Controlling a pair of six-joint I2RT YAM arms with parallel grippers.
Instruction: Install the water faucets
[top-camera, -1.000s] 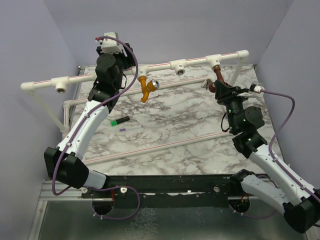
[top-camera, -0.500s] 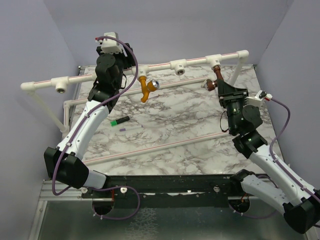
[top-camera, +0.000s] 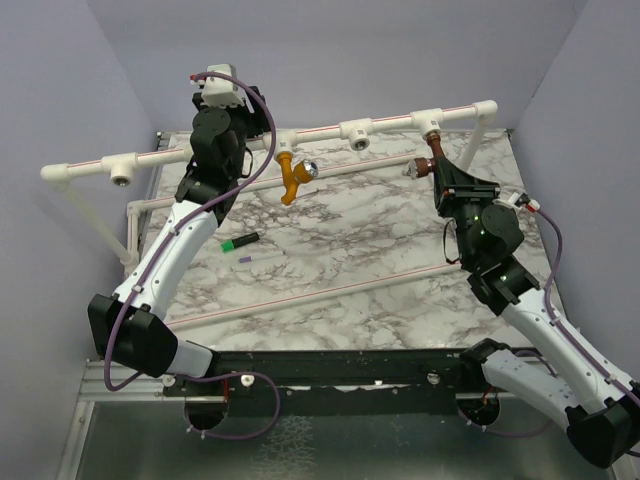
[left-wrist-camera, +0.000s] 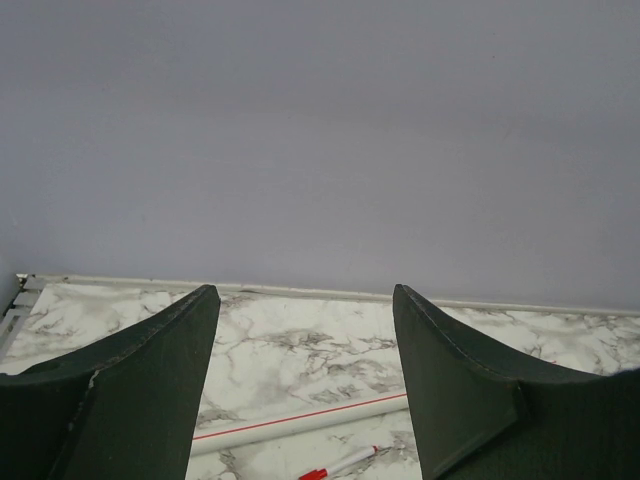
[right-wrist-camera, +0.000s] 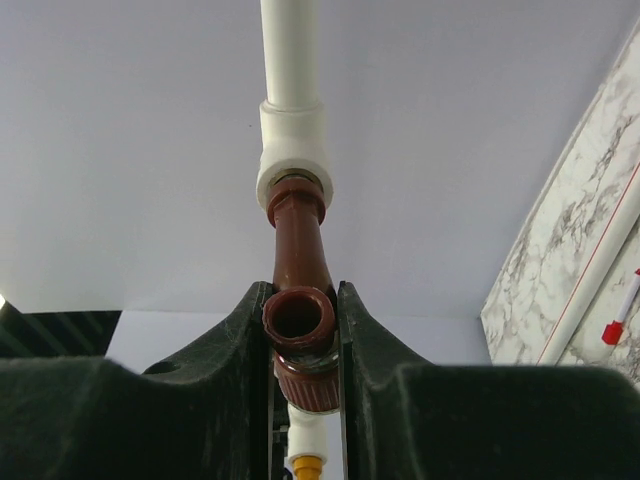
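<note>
The right pincer (right-wrist-camera: 303, 320), clamped on the dark reddish-brown faucet (right-wrist-camera: 298, 235) at two o'clock, has rolled its wrist this past second, probably screwing it into the white T-fitting (right-wrist-camera: 293, 150). The orange-yellow faucet (top-camera: 291, 177) hangs at twelve o'clock. The left pincer (left-wrist-camera: 302, 300) gapes empty.

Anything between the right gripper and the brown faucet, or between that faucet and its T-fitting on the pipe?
Nothing visible. The right gripper is shut on the brown faucet, a finger on each side, and the faucet's top end sits at the mouth of the white T-fitting.
</note>
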